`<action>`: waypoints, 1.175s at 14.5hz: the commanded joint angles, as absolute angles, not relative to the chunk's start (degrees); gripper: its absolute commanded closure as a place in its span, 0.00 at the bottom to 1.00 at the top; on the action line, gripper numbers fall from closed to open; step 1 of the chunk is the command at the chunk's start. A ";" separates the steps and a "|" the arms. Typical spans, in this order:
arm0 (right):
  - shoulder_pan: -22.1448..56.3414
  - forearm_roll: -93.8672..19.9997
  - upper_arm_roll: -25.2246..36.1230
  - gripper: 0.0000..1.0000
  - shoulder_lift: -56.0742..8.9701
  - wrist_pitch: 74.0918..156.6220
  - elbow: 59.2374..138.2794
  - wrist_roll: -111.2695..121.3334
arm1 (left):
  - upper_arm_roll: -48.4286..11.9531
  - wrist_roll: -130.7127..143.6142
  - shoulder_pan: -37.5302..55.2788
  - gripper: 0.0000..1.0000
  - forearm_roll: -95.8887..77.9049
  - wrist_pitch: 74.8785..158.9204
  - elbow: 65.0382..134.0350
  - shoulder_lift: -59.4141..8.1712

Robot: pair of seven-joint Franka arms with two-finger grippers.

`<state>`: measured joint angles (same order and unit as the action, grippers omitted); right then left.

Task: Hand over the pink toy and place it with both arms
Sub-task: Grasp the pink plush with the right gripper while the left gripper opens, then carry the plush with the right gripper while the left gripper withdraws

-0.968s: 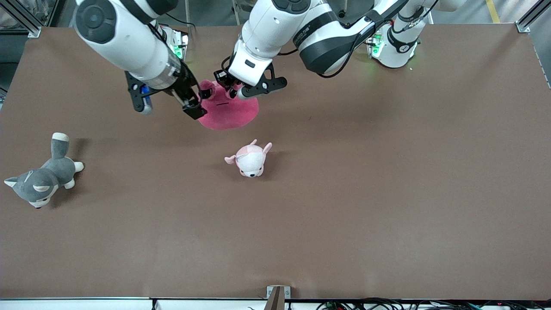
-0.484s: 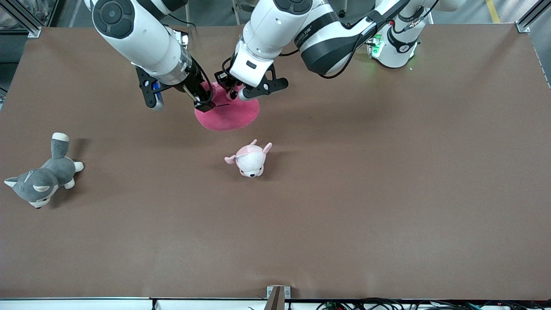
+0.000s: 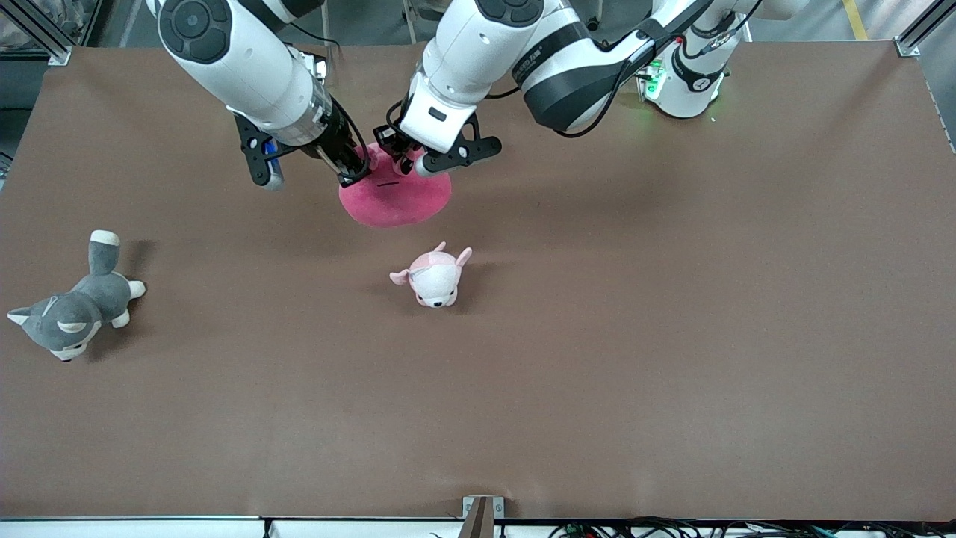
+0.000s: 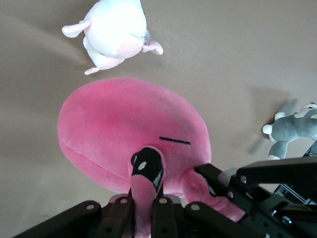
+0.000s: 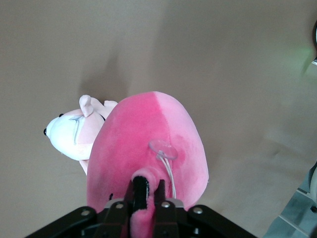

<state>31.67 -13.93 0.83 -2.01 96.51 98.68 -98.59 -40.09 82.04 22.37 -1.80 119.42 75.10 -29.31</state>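
We see the pink toy (image 3: 396,200) in the upper middle of the front view, a little toward the left side of the frame. It hangs between the two grippers over the brown table (image 3: 672,299), and its round body droops under them.

The left gripper (image 3: 405,158) comes from the arm whose base stands at the upper right of the frame. Its fingers are pressed together on one ear flap of the pink toy. In the left wrist view the flap with a black eye patch (image 4: 147,168) sits pinched between the fingers at the bottom middle of the picture, and the pink body fills the centre.

The right gripper (image 3: 349,170) comes from the arm at the upper left of the frame. Its fingers are also closed, and they pinch the other flap of the toy. In the right wrist view the pink body (image 5: 148,153) rises in the lower middle, with a small clear suction cup (image 5: 163,147) and a thin cord on it, and the fingers squeeze a fold of pink plush at the bottom edge.

The small pale pink-and-white plush (image 3: 434,276) lies on the table just below the pink toy in the front view, not touching it. The grey-and-white dog plush (image 3: 73,310) lies at the left edge of the frame, well apart from both.
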 commanded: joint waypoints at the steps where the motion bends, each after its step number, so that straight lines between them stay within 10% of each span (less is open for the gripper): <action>1: 31.99 -14.94 1.32 1.00 -0.09 97.38 100.63 -98.35 | -39.99 82.62 22.50 0.98 -1.85 119.36 74.27 -29.27; 3: 31.64 -14.94 1.32 1.00 -0.09 97.56 100.63 -98.35 | -39.99 82.44 22.50 0.90 -1.85 119.36 74.27 -29.18; 5: 31.29 -14.94 1.76 1.00 -0.09 97.56 100.72 -97.30 | -39.99 82.09 22.33 0.26 -1.85 119.36 74.27 -29.01; 7: 28.93 -14.94 1.93 1.00 -0.26 97.65 101.07 -93.72 | -39.99 82.09 22.33 0.00 -1.58 119.36 74.27 -28.48; 17: 7.14 -14.85 2.02 0.99 -5.70 111.96 113.12 -62.70 | -40.17 54.54 1.79 0.00 -1.32 93.72 74.88 -15.31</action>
